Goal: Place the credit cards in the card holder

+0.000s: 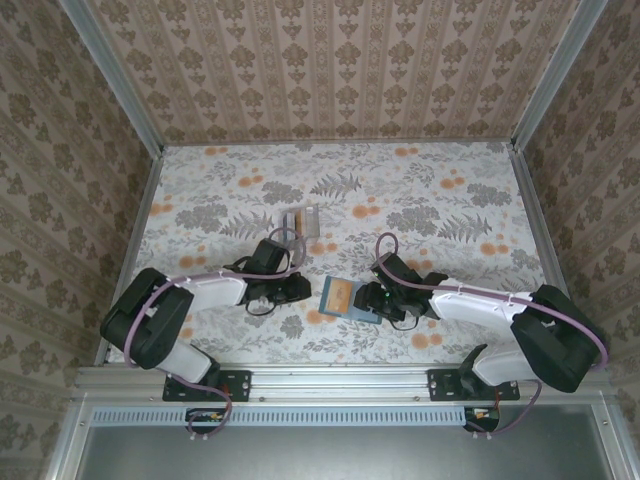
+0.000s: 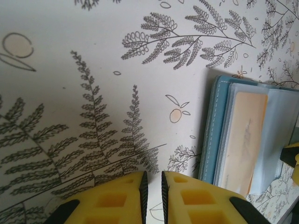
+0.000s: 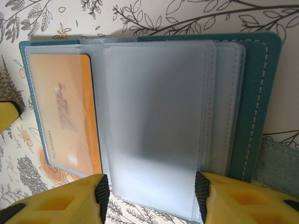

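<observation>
A teal wallet (image 1: pixel 352 308) lies open on the floral table between my two grippers, and a yellow-orange credit card (image 1: pixel 337 294) sits in one of its clear sleeves. In the right wrist view the card (image 3: pixel 65 107) is on the left under clear plastic. My right gripper (image 3: pixel 152 186) is open, its pads on either side of a frosted clear sleeve (image 3: pixel 154 116) of the wallet (image 3: pixel 257 93). My left gripper (image 2: pixel 153 175) is shut to a narrow slit with nothing in it, just left of the wallet (image 2: pixel 211 130). The clear card holder (image 1: pixel 301 219) stands farther back.
The table's patterned surface (image 1: pixel 440 200) is walled on three sides by wallpapered panels with metal corner posts (image 1: pixel 120 90). Both arms lie low near the front rail (image 1: pixel 340 378). A grey-green strap (image 3: pixel 280 163) lies beside the wallet's right edge.
</observation>
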